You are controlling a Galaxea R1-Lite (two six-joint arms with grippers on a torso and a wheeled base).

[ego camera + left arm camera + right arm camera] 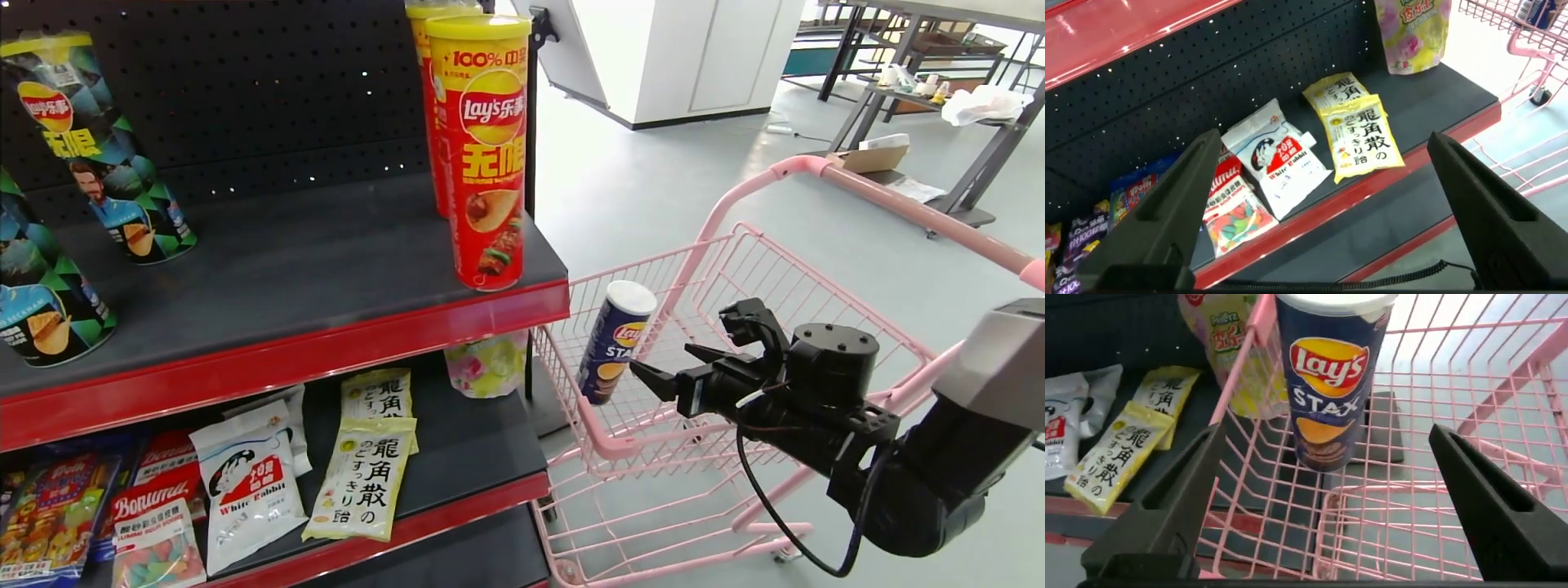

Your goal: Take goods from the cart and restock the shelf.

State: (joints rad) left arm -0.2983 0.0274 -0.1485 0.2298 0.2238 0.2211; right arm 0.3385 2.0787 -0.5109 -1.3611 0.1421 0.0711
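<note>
A dark blue chip can [614,340] with a white lid leans in the near-left corner of the pink cart [824,269]; it stands upright and close ahead in the right wrist view [1329,376]. My right gripper [673,366] hovers inside the cart basket just right of the can, open, fingers [1167,514] spread wide with nothing between them. My left gripper [1315,212] is open in front of the lower shelf, its fingers [1167,212] framing snack bags. Two red chip cans [486,147] stand on the upper shelf [326,327] at its right end.
Dark green chip cans [106,147] stand at the upper shelf's left. The lower shelf [457,457] holds white candy bags [249,482], yellow lozenge bags [363,474] and a pastel bag [488,363]. Tables and a white cabinet stand on the grey floor behind the cart.
</note>
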